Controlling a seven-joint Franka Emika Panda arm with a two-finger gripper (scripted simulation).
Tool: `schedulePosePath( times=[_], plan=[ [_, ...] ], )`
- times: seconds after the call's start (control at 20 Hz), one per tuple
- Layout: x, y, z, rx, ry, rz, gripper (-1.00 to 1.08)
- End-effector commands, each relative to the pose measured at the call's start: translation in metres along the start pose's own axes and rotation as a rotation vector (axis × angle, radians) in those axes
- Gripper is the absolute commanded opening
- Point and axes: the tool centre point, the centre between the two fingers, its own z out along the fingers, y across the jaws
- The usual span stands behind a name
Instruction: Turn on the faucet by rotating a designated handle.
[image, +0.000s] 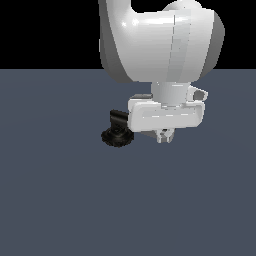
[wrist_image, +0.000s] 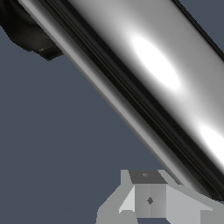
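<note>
Filling most of the wrist view, the grey metallic handle (wrist_image: 144, 74) runs as a bright diagonal bar very close to the camera, with one pale fingertip (wrist_image: 148, 199) of the tool showing just beside it. Whether the tool (image: 165, 135) is open or closed on anything cannot be told; only that single finger shows here, and the exterior view shows the fingers too small to judge. From outside, the white tool hangs low over the dark worktop (image: 60, 200), just beside the small black faucet (image: 117, 131), whose ridged round base (image: 116, 138) sits on the worktop well away from its edges. To turn the handle well, the finger should probably press squarely against the bar and sweep around the post. No containers are visible.
</note>
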Motion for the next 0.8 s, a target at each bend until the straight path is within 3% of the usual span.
schedulePosePath(
  times=[0.0,0.75],
  plan=[
    [0.015,0.002,-0.001,-0.003,0.009,-0.015,-1.00],
    [0.054,0.039,-0.004,-0.006,0.014,-0.010,-1.00]
  ],
)
